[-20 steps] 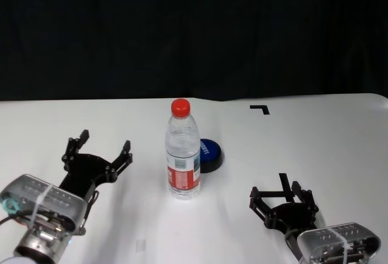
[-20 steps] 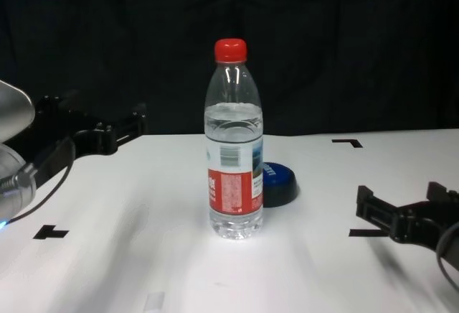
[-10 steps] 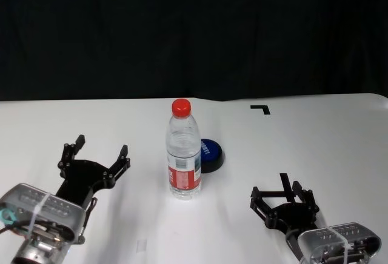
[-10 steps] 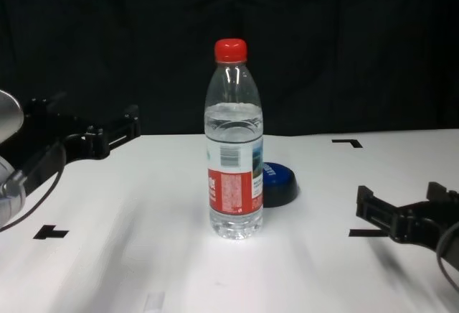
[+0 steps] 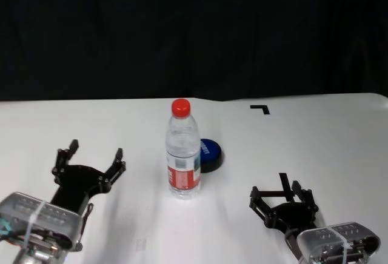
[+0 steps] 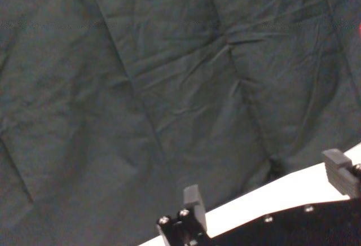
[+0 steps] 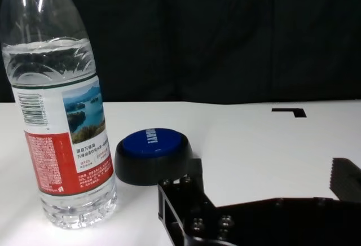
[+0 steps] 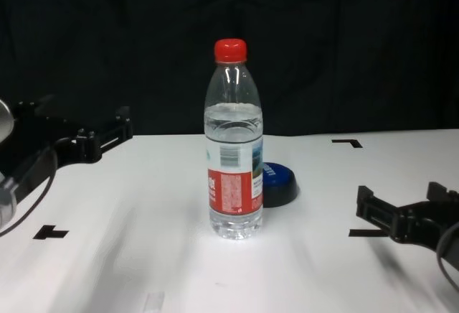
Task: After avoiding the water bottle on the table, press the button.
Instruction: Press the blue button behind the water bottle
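Head view: left pincer [image 5: 88, 158] and right pincer [image 5: 282, 192] both spread wide, empty, flanking the water bottle [image 5: 183, 149].

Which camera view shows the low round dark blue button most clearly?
The right wrist view: the low round dark blue button shows whole, with its white lettering, beside the tall clear plastic water bottle. In the head view and the chest view the bottle hides part of it. The left wrist view does not show it.

left gripper [image 5: 88, 157] | pulled back, farther left of bottle [image 5: 183, 150] and nearer the robot than a second ago | fingers spread, pointing more straight ahead
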You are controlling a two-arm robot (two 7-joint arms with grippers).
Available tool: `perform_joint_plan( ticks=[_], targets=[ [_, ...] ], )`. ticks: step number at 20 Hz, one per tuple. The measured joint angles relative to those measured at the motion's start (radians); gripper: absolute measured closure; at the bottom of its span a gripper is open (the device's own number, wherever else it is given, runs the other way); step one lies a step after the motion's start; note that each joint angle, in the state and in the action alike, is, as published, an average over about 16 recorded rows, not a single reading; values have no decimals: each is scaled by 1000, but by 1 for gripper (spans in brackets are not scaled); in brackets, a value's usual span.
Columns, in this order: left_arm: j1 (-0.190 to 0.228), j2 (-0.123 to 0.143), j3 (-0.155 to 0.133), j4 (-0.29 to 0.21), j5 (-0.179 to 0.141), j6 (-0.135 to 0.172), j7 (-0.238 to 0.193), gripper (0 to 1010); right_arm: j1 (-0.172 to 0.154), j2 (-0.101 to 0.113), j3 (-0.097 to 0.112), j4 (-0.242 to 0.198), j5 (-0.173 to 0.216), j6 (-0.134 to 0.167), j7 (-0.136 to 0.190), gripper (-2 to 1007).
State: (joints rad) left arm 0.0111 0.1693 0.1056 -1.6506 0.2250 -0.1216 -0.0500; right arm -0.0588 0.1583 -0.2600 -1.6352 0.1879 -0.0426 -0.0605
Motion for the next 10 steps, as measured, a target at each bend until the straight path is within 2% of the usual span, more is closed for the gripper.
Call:
perform_joint_plan(
  ticks=[10],
  targets=[
    [46,-23,-12,-41,23,6,23,1,0,0,0,0,0,0,0,2]
  ],
)
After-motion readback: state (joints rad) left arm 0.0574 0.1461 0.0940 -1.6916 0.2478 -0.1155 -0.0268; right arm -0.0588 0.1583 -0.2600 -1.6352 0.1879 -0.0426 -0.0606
